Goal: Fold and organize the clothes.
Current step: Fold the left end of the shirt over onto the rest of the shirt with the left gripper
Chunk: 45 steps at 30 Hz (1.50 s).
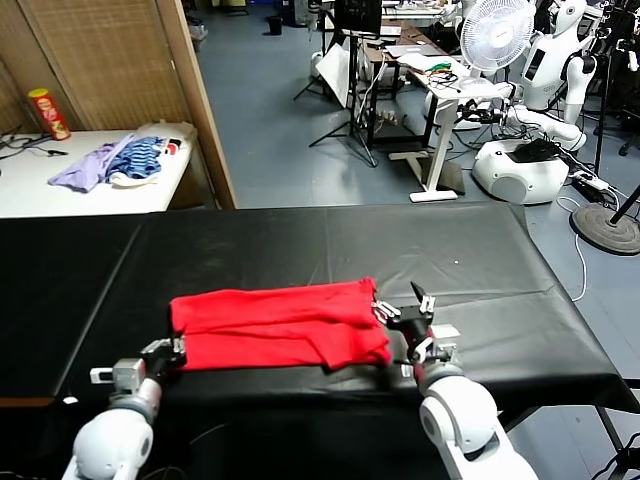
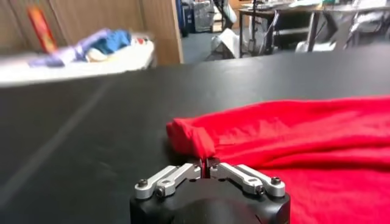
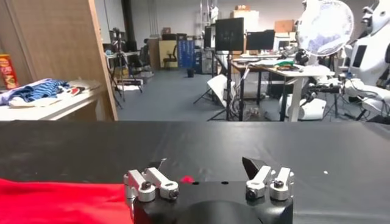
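Honestly, no readable writing anywhere: just a red and yellow can (image 1: 47, 113) on the white side table (image 1: 90, 190) behind the black table (image 1: 300, 240), lettering too small to make out. No print or label showing on the red T-shirt (image 1: 280, 325), lying folded into a flat band near the black table's front edge. Left gripper (image 1: 172, 352) down at the T-shirt's left front corner, fingers pressed together on the hem there, pinching the red fabric; seen close in the left wrist view (image 2: 206, 163), with a small bunched fold right at the tips. Right gripper (image 1: 412, 318) at the T-shirt's right end, fingers spread wide apart, holding nothing, red cloth just beside one finger (image 3: 146, 182). Purple and blue striped clothes (image 1: 115, 162) piled on the white side table, well apart from the T-shirt.
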Available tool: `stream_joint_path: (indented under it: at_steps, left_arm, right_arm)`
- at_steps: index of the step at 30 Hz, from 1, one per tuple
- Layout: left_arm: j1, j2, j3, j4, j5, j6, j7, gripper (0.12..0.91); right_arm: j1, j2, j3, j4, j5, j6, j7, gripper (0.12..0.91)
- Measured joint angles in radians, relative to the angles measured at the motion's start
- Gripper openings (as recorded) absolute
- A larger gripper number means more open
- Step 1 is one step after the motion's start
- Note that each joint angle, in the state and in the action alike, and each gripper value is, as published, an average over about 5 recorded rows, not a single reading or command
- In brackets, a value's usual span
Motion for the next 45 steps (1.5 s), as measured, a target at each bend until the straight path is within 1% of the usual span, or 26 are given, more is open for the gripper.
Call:
stream_joint_path:
  at_steps: [5, 7, 10, 13, 16, 20, 23, 26, 29, 33, 40, 42, 43, 45]
  left_arm:
    - [0.014, 0.092, -0.063, 0.03, 0.167, -0.042, 0.008, 0.158]
    - [0.02, 0.12, -0.077, 0.031, 0.197, -0.043, 0.01, 0.158]
    - [0.025, 0.132, -0.074, 0.007, 0.195, -0.024, 0.01, 0.158]
    - [0.023, 0.115, -0.041, -0.048, 0.136, 0.011, 0.003, 0.158]
    - [0.011, 0.085, 0.015, -0.12, 0.028, 0.055, -0.015, 0.158]
    - [-0.022, 0.037, 0.109, -0.197, -0.148, 0.107, -0.066, 0.158]
    - [-0.057, -0.005, 0.177, -0.221, -0.272, 0.135, -0.106, 0.158]
    - [-0.088, -0.048, 0.232, -0.226, -0.342, 0.145, -0.123, 0.158]
    - [-0.111, -0.087, 0.274, -0.221, -0.361, 0.143, -0.128, 0.158]
    - [-0.135, -0.14, 0.313, -0.202, -0.352, 0.137, -0.13, 0.158]
    - [-0.143, -0.208, 0.339, -0.165, -0.312, 0.123, -0.124, 0.158]
    - [-0.143, -0.221, 0.342, -0.156, -0.297, 0.115, -0.12, 0.171]
    - [-0.142, -0.227, 0.344, -0.153, -0.291, 0.111, -0.118, 0.193]
    - [-0.138, -0.238, 0.348, -0.15, -0.293, 0.103, -0.111, 0.273]
  right_arm:
    - [-0.011, 0.006, 0.002, 0.014, -0.002, -0.003, 0.001, 0.798]
    - [-0.015, 0.008, 0.001, 0.017, -0.005, -0.004, 0.002, 0.798]
    - [-0.023, 0.01, 0.005, 0.021, -0.009, -0.006, 0.003, 0.798]
    - [-0.031, 0.009, 0.013, 0.025, -0.013, -0.008, 0.004, 0.798]
    - [-0.041, 0.009, 0.026, 0.031, -0.016, -0.01, 0.005, 0.798]
    - [-0.057, 0.01, 0.046, 0.037, -0.019, -0.01, 0.005, 0.798]
    - [-0.062, 0.01, 0.057, 0.038, -0.02, -0.01, 0.005, 0.798]
    - [-0.062, 0.01, 0.062, 0.037, -0.02, -0.01, 0.005, 0.798]
    - [-0.057, 0.012, 0.061, 0.031, -0.021, -0.011, 0.006, 0.798]
    - [-0.049, 0.014, 0.056, 0.021, -0.023, -0.011, 0.006, 0.798]
    - [-0.036, 0.014, 0.042, 0.005, -0.023, -0.011, 0.0, 0.798]
    - [-0.032, 0.013, 0.036, 0.001, -0.023, -0.011, -0.006, 0.798]
    - [-0.029, 0.012, 0.032, -0.002, -0.023, -0.01, -0.011, 0.798]
    - [-0.022, 0.01, 0.024, -0.008, -0.023, -0.008, -0.022, 0.798]
